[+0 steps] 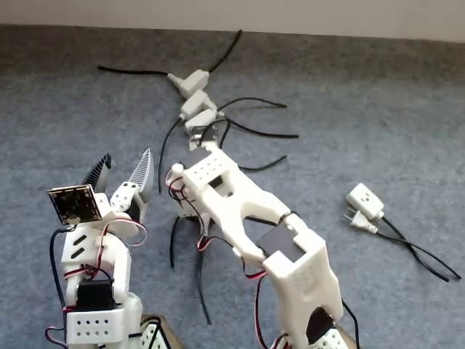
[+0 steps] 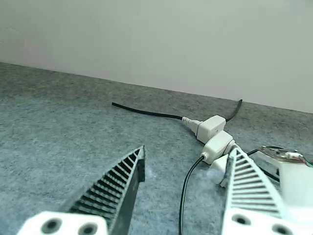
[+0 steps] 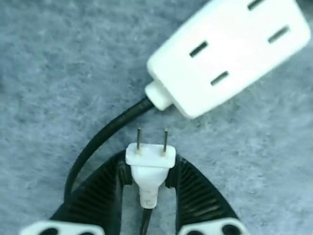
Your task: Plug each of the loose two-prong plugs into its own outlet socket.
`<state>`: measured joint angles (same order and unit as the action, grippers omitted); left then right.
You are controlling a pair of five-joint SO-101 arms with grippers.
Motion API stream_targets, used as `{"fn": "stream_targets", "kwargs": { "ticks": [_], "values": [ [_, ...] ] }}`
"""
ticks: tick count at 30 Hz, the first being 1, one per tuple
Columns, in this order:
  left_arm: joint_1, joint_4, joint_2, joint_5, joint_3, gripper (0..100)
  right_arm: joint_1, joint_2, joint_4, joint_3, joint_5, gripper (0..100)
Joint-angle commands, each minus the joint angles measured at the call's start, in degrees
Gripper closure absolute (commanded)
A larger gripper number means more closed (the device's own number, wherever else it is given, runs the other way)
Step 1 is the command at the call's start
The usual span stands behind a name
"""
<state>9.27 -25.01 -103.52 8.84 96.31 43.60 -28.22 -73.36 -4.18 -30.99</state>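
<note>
High view. Grey carpeted desk [image 1: 378, 109], pale wall strip [image 1: 290, 14] along its far edge. Far middle: row of white plastic outlet blocks [image 1: 196, 104] joined end to end, thin black cables [image 1: 254, 131] straggling off them. Nearest block half covered by the tip of the white printed right arm [image 1: 240, 211]; nothing legible beneath it. Near left corner: left end effector [image 1: 120, 169] raised off the carpet, black ribbed finger [image 1: 98, 173] and white ribbed finger [image 1: 142, 169] spread wide, nothing between. Toward the right edge, well apart from both arms: lone white outlet socket [image 1: 365, 200] with a loose white two-prong plug [image 1: 361, 222] just beside it; touching or not, impossible to tell. Broad bare carpet between that pair and the arms.

Left wrist view. Spread fingers framing open carpet; outlet blocks just past the white fingertip, the nearest partly hidden behind it. Long black cable [image 2: 146, 111] lying near the foot of the wall.

Right wrist view. Right end effector [image 3: 149, 167] clamped on a small white two-prong plug [image 3: 149, 157], black ribbed fingers pressing its sides. Prongs in line with the cord end of a white slotted outlet socket [image 3: 230, 49] lying flat; strip of carpet between prong tips and socket. Socket cut off by the frame edge, two slot pairs visible. Thick black cord [image 3: 102, 142] curving past one finger. Plug's own cord lost between the fingers.
</note>
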Motion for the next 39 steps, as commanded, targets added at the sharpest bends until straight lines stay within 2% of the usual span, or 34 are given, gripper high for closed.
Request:
{"fn": "stream_targets", "kwargs": {
  "ticks": [1,9,14,21,27,34,39],
  "values": [
    [-0.92,0.09,-0.57,0.44,0.66,73,-4.09,4.79,-4.18,-7.43,8.00,99.3],
    [-5.49,0.18,-0.66,0.26,0.66,73,-9.45,19.30,-10.24,-13.14,34.81,99.3],
    [-9.63,2.81,-0.57,0.35,0.66,73,-9.80,25.63,-18.07,-13.14,49.76,99.3],
    [-17.63,5.54,-0.66,0.26,0.66,73,-9.89,29.32,-25.54,-13.05,66.37,99.3],
    [-23.43,5.54,-0.66,0.18,0.66,73,-7.87,30.81,-26.24,-13.05,67.96,99.3],
    [-23.60,5.45,-0.57,0.18,0.75,73,-0.48,30.99,-27.21,-13.49,67.78,99.3],
    [-23.69,5.27,-0.48,0.18,0.75,73,0.66,32.40,-27.38,-15.43,67.78,99.3]
  ]
}}
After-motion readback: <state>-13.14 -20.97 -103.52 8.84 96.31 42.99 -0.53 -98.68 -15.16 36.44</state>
